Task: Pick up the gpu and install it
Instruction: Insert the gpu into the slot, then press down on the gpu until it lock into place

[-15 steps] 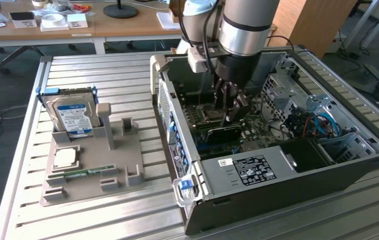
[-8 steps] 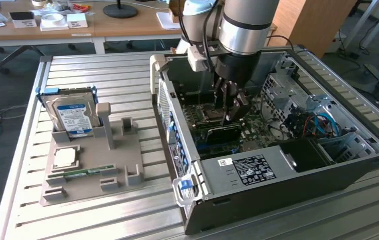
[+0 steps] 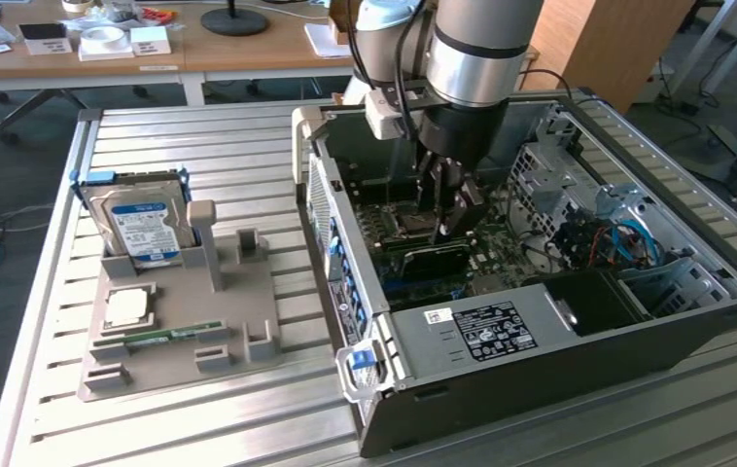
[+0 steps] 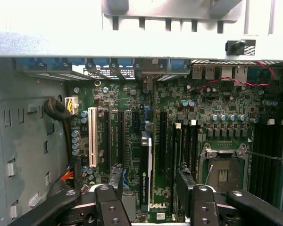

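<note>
1 gpu (image 4: 145, 172) stands on edge in its motherboard slot, lower centre of the frame. Gripper (image 4: 151, 181) fingers are released, 1 each side. It looks stiff, light, fragile; hold its edges.

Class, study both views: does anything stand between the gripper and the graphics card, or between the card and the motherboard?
Nothing visible does. The graphics card stands on edge on the motherboard, between the fingers of the open gripper, with a gap on each side. Whether it is fully seated cannot be told.
</note>
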`<control>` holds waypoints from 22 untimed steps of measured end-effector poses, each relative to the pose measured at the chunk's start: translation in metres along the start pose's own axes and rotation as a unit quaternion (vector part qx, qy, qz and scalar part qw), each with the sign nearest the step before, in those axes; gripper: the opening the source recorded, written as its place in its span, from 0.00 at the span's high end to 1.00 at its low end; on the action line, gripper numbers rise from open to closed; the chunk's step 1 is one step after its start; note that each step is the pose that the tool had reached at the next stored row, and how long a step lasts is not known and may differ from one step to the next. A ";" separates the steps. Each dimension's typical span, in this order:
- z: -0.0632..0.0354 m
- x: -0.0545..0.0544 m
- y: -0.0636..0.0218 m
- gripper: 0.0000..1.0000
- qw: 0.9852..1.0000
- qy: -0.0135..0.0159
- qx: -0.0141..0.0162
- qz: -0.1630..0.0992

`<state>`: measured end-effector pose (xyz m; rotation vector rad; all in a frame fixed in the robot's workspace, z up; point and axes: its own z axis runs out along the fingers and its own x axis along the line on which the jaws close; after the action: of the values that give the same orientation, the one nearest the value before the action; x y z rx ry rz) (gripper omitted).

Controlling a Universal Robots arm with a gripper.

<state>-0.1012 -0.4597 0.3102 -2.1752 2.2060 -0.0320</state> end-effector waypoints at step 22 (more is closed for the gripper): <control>-0.0142 0.000 -0.0007 0.42 1.000 0.000 0.000 0.000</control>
<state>-0.1011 -0.4598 0.3244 -2.1752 2.2060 -0.0321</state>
